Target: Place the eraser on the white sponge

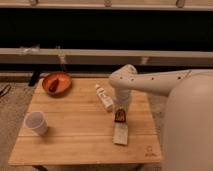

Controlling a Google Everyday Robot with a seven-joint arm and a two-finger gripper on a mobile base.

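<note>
Wooden table (75,142) holds the white sponge (120,134), long axis twelve-to-six, just at six o'clock of the gripper (120,112) clamped on the eraser (120,117).

Pale wood, smooth plastic, one soft pad.

The table (75,145) is light planked wood with visible grain and a dull sheen. Over the table's right half the arm (150,80) wears a smooth, faintly glossy cream shell; its gripper (120,109), pinched on the eraser (120,116), looks the same. The eraser is matt black with a red-orange patch. At the table's right front the white sponge (120,134) looks soft and matt. The bottle (104,96) at the table's middle is smooth white plastic, and the orange bowl (56,82) at its back left is slightly glossy.
</note>
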